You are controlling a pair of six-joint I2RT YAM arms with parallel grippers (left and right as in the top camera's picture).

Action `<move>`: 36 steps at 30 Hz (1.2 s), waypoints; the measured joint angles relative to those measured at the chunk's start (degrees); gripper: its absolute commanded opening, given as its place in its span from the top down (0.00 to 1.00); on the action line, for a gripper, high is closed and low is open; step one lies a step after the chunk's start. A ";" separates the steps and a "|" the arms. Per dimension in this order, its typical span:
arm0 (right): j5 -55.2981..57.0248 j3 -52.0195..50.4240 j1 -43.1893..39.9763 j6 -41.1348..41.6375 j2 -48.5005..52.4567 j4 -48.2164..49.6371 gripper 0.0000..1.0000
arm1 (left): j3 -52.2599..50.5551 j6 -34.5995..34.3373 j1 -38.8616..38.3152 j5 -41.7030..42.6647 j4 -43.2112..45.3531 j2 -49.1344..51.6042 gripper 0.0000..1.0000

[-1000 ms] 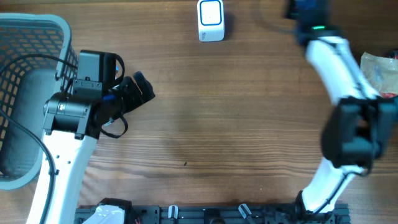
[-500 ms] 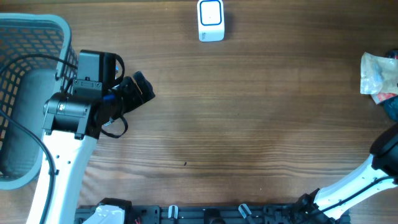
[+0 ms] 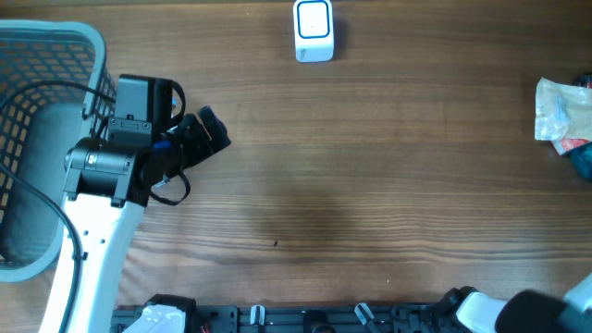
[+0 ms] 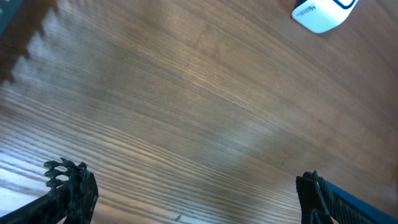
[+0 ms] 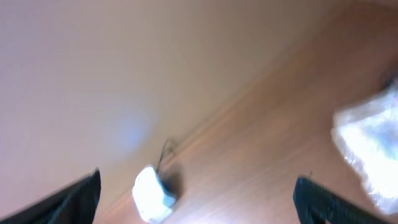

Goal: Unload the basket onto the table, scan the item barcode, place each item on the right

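The white barcode scanner [image 3: 314, 30] stands at the table's far edge; it also shows in the left wrist view as the scanner [image 4: 323, 12] and, blurred, in the right wrist view as the scanner [image 5: 152, 194]. A clear-wrapped item [image 3: 561, 111] lies at the right edge, apart from both grippers, and appears as a pale blur, the item [image 5: 370, 140]. My left gripper [image 3: 205, 137] hovers at the left, its jaws open and empty [image 4: 193, 199]. My right gripper [image 5: 199, 199] is open with nothing between its fingers. Only part of the right arm [image 3: 518, 314] shows overhead, at the bottom right corner.
A grey mesh basket [image 3: 51, 42] fills the left edge behind the left arm. A dark blue object [image 3: 583, 159] lies just below the wrapped item at the right edge. Bare wood stretches between the arms.
The right arm has swung from over the right side of the table down to the bottom right corner, uncovering the wrapped item. The left arm has not moved.
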 measured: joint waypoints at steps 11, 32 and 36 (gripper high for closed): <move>16.46 -1.16 43.10 -8.79 -4.72 -26.43 0.00 | 0.00 0.00 0.00 0.00 -0.07 0.00 0.00; 18.45 -1.27 44.63 -15.63 -11.85 -39.17 0.00 | 0.00 0.00 0.00 0.00 -0.09 0.00 0.00; 19.19 -1.36 44.63 -17.07 -9.25 -37.48 0.00 | 0.00 0.00 0.00 0.00 -0.07 0.00 0.00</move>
